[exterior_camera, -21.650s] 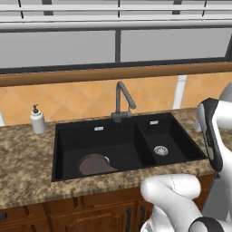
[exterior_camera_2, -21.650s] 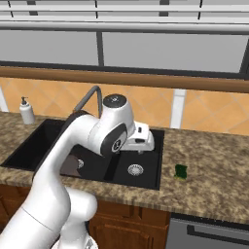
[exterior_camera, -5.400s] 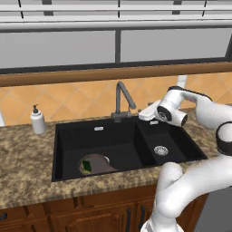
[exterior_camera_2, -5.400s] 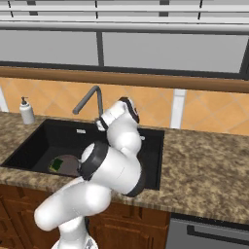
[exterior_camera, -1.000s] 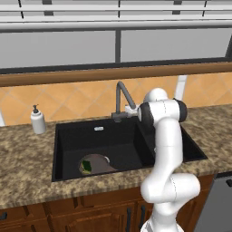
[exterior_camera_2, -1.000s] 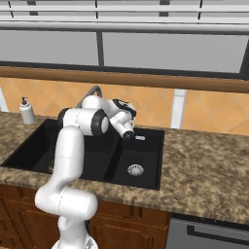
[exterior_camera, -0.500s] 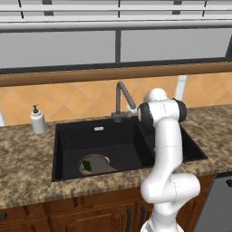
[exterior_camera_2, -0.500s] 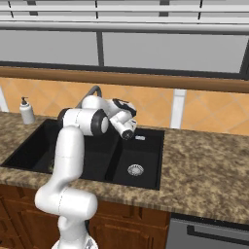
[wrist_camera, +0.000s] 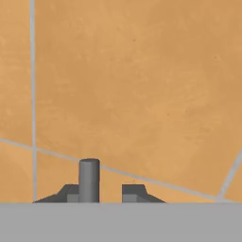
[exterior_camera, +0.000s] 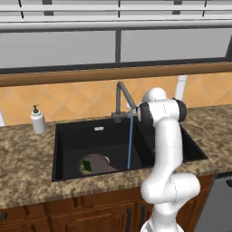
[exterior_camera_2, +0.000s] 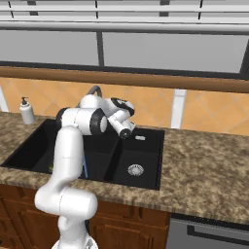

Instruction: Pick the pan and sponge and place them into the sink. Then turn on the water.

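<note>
Now thin blue water (exterior_camera: pixel 130 140) streams into black sink (exterior_camera: pixel 68 136).

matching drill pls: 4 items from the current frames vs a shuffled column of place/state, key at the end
Items
1. pan
2. sponge
3. water
4. soap dispenser

Place or state
A. stands on the counter, left of the sink
B. thin blue stream falling from the faucet into the large basin
C. lies on the floor of the large basin
D. small green block lying in the pan

Pairs: 1-C, 2-D, 3-B, 4-A
</note>
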